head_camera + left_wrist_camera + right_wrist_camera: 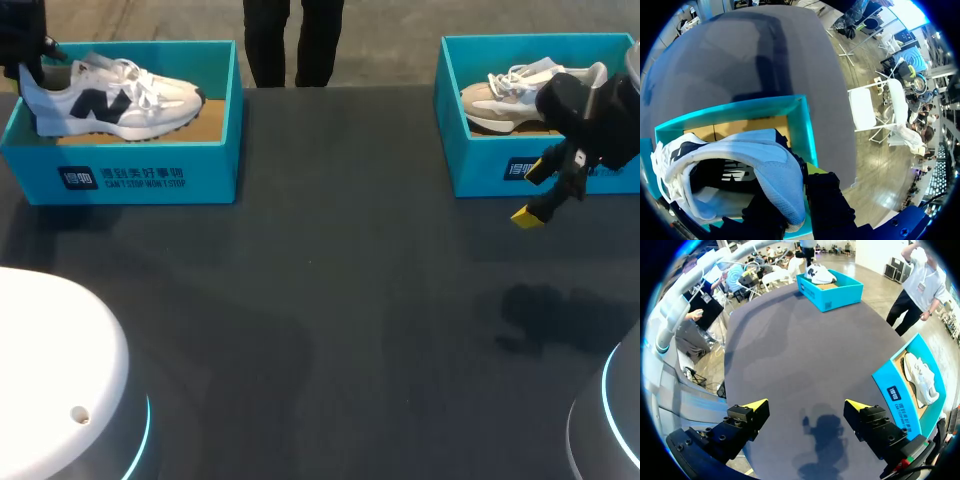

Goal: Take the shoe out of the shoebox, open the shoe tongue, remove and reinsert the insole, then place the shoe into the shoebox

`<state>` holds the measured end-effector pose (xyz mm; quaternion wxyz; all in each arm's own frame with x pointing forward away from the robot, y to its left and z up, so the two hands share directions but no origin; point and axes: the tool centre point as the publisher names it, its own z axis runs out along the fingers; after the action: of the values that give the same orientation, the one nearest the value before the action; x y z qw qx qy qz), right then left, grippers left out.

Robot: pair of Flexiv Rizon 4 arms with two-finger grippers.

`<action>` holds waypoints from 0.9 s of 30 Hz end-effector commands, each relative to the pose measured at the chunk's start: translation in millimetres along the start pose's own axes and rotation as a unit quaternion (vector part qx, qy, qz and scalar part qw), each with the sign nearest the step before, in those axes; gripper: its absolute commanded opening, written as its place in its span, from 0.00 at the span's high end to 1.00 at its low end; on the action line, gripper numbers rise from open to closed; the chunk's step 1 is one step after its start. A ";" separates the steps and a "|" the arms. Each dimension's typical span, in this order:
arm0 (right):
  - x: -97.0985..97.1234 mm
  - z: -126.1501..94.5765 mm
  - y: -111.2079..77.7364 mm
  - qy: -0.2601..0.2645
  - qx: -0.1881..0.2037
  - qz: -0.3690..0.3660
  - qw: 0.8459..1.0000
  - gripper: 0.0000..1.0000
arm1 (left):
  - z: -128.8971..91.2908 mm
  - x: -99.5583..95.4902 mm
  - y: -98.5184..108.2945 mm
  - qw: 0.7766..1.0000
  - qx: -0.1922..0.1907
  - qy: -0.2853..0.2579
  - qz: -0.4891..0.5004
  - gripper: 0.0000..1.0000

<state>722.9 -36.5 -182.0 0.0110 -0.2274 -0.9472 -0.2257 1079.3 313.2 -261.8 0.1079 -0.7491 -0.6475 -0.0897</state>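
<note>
A white sneaker with navy markings (120,100) is held just over the teal shoebox (120,175) at the table's far left. My left gripper (33,68) is at the shoe's heel end. In the left wrist view the light blue heel (780,175) sits pinched between the dark fingers of the gripper (792,210), over the box (800,120). My right gripper (534,193) hangs open and empty above the table, in front of a second teal box (490,175). Its yellow tips stand wide apart around the gripper's middle (806,405).
The second box (900,390) at the far right holds a beige and white sneaker (500,100). White robot bases stand at the near left (50,380) and near right (610,420) corners. Dark tabletop (330,300) stretches between the boxes.
</note>
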 end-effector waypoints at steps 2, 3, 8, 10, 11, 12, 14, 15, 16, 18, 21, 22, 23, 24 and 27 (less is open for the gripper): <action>-1.5 1.3 1.3 0.001 0.002 0.000 1.000 0.00 | 8.8 -5.3 0.9 1.000 -0.003 -0.002 0.001 1.00; -1.5 1.3 1.3 0.001 0.002 0.000 1.000 0.00 | 9.9 -6.5 0.3 1.000 -0.002 -0.004 0.002 1.00; -1.5 1.3 1.3 0.001 0.002 0.000 1.000 0.00 | 14.9 -13.9 -5.5 1.000 -0.004 -0.007 0.002 1.00; -1.5 1.3 1.3 0.001 0.002 0.000 1.000 0.00 | 17.2 -16.3 -7.2 1.000 -0.004 -0.008 0.003 1.00; -1.5 1.3 1.3 0.001 0.002 0.000 1.000 0.00 | 19.2 -18.9 -9.1 1.000 -0.005 -0.011 0.008 1.00; -1.5 1.3 1.3 0.001 0.002 0.000 1.000 0.00 | 20.6 -20.6 -10.5 1.000 -0.004 -0.011 0.009 1.00; -1.5 1.3 1.3 0.001 0.002 0.000 1.000 0.00 | 23.7 -23.8 -12.9 1.000 -0.001 -0.010 0.012 1.00; -1.5 1.3 1.3 0.001 0.002 0.000 1.000 0.00 | 25.3 -24.6 -13.6 1.000 0.001 -0.010 0.011 1.00; -1.5 1.3 1.3 0.001 0.002 0.000 1.000 0.00 | 26.3 -24.9 -14.3 1.000 0.002 -0.014 0.010 1.00; -1.5 1.3 1.3 0.001 0.002 0.000 1.000 0.00 | 29.6 -26.3 -16.5 1.000 0.004 -0.011 0.010 1.00; -1.5 1.3 1.3 0.001 0.002 0.000 1.000 0.00 | 34.9 -27.1 -17.6 1.000 0.006 -0.014 0.008 1.00; -1.5 1.3 1.3 0.001 0.002 0.000 1.000 0.00 | 35.8 -27.0 -17.9 1.000 0.005 -0.014 0.008 1.00; -1.5 1.3 1.3 0.001 0.002 0.000 1.000 0.00 | 37.5 -27.1 -18.3 1.000 0.005 -0.015 0.008 1.00; -1.5 1.3 1.3 0.001 0.002 0.000 1.000 0.00 | 38.4 -27.1 -18.5 1.000 0.004 -0.015 0.006 1.00; -1.5 1.3 1.3 0.001 0.002 0.000 1.000 0.00 | 43.3 -27.2 -18.8 1.000 0.007 -0.015 0.005 1.00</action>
<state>722.9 -36.5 -182.0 0.0110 -0.2274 -0.9472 -0.2257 1057.3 300.6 -307.4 0.1070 -0.7524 -0.6459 -0.0726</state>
